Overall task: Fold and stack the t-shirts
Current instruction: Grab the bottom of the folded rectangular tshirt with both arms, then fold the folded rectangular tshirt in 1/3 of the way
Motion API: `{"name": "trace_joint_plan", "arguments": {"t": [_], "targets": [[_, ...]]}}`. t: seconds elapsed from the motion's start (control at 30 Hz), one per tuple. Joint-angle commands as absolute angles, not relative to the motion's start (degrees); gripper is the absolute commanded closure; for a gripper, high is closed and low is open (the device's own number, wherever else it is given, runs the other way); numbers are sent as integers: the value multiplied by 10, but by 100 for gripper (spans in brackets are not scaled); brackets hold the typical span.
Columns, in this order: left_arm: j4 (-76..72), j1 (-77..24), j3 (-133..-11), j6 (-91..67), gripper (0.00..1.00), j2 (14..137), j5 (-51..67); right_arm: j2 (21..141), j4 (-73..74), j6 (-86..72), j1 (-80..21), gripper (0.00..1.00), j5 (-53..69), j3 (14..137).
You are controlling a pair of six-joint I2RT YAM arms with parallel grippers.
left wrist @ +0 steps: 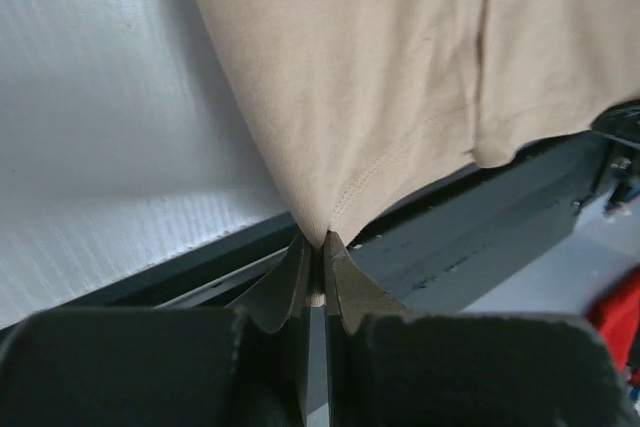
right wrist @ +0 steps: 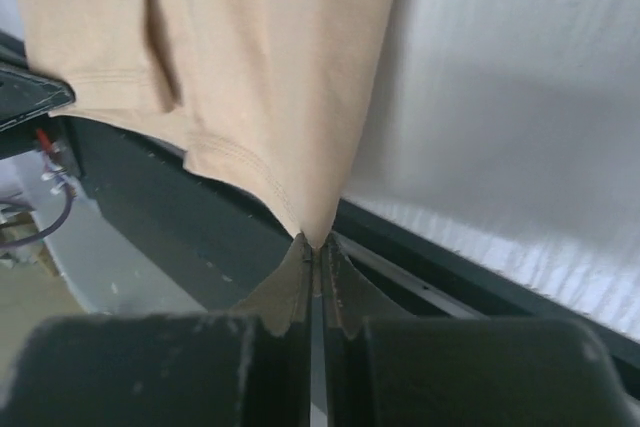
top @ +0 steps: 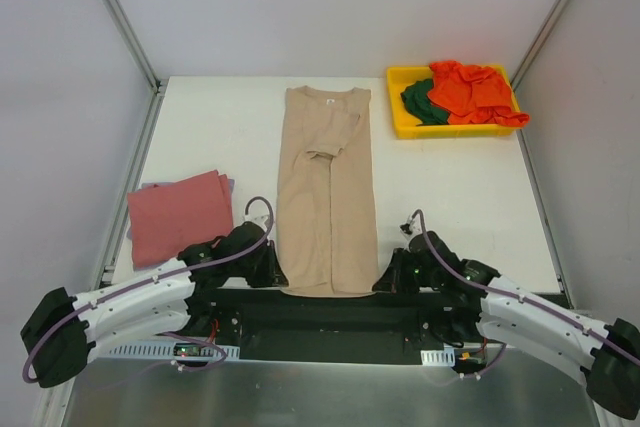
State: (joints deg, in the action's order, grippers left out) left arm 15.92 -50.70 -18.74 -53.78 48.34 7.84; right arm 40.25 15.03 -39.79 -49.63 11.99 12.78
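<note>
So, tan t-shirt (top: 327, 197): long folded strip, runs straight away from both grippers
left gripper (left wrist: 318, 247): pinching its near-left hem corner
right gripper (right wrist: 315, 247): pinching the near-right corner, equally close

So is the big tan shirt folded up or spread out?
Partly folded: the tan cloth t-shirt lies as a long narrow strip, sides tucked inward.

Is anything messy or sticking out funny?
Yes. The orange-red t-shirts are crumpled and spill over the right rim of the yellow bin. The hem of the tan t-shirt is held up at the near edge of the table.
</note>
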Motion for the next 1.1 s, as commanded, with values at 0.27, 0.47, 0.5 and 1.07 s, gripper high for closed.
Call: {"name": "trace_joint_plan", "arguments": {"t": [0.27,0.47,0.5,1.07], "targets": [[172,-477,-279,-534,100,452,38,446,140,-353,-497,100,56,271],[145,-356,-362,-483,100,537,55,579,108,-283,-426,100,51,392],[137,-342,-374,-476,100,553,57,599,102,-271,-415,100,49,411],[92,-187,-625,-380,100,879,143,889,26,-207,-256,100,149,616]]}}
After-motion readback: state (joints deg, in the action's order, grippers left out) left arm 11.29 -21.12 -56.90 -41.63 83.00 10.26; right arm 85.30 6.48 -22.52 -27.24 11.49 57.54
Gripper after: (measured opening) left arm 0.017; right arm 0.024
